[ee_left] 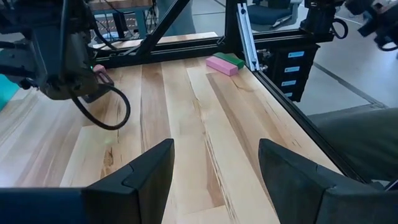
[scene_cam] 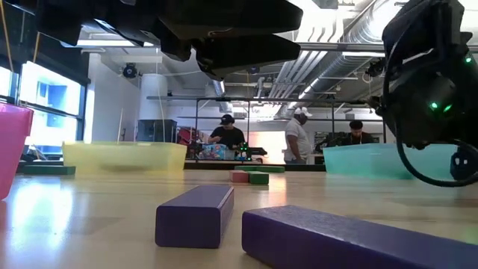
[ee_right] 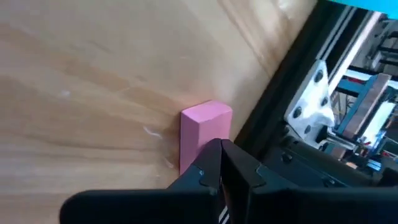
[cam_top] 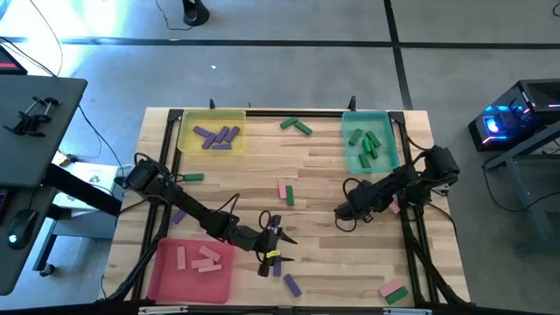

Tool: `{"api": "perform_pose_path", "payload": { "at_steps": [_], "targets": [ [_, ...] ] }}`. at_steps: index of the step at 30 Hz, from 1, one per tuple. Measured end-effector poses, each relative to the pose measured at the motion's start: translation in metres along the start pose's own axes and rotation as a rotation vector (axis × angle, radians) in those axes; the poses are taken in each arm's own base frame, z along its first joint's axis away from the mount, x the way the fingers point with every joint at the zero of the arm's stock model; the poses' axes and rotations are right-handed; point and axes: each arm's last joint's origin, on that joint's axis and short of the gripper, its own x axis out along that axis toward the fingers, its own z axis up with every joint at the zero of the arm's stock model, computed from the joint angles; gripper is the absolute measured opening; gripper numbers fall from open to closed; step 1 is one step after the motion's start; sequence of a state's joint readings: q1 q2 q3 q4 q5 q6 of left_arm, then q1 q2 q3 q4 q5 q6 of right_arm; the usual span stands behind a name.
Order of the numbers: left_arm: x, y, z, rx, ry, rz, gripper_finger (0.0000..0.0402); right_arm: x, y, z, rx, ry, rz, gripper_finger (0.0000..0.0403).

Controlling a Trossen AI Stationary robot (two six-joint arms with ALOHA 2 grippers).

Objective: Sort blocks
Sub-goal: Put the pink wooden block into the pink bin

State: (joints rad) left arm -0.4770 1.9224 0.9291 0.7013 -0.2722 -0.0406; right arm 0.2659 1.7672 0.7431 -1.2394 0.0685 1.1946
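Nearest the low camera lie two purple blocks (scene_cam: 196, 215), side by side on the wooden table (cam_top: 324, 166), with nothing gripping them. The landmark here is the red tray (cam_top: 166, 278) at the table's near left corner, holding four pink blocks (cam_top: 199, 259). Far beyond it stands the yellow tray (cam_top: 186, 140) with purple blocks (cam_top: 217, 136); the teal tray (cam_top: 352, 160), across the table in the far right corner, holds green blocks (cam_top: 368, 145). The left gripper (cam_top: 273, 243) hangs just right of the red tray, fingers (ee_left: 140, 180) spread and empty above bare wood. The right gripper (ee_right: 221, 163), well apart from the red tray by the table's right rail, has its fingertips pressed together just beside a pink block (ee_right: 202, 130). A pink-and-green pair (cam_top: 393, 290) lies along the near edge, far right of the red tray.
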Motion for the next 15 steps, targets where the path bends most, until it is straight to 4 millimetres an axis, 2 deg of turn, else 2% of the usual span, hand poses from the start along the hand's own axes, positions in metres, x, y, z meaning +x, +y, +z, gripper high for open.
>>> {"api": "perform_pose_path", "payload": {
  "at_steps": [2,5,11,15],
  "targets": [
    [0.000,0.000,0.000,-0.001,0.000,0.001,0.0223,-0.011,0.005,0.000,-0.009,-0.021,0.040,0.0001],
    [0.000,0.001,0.000,0.000,0.000,0.002,0.0223,-0.038,0.013,0.000,-0.015,-0.108,0.127,0.0001],
    [0.000,0.001,0.000,-0.001,0.000,0.002,0.0223,-0.105,0.020,-0.008,-0.070,-0.414,0.333,0.0000],
    [0.000,-0.001,0.000,-0.007,0.001,-0.002,0.0223,-0.135,0.017,-0.023,-0.109,-0.673,0.378,0.0000]
  ]
}}
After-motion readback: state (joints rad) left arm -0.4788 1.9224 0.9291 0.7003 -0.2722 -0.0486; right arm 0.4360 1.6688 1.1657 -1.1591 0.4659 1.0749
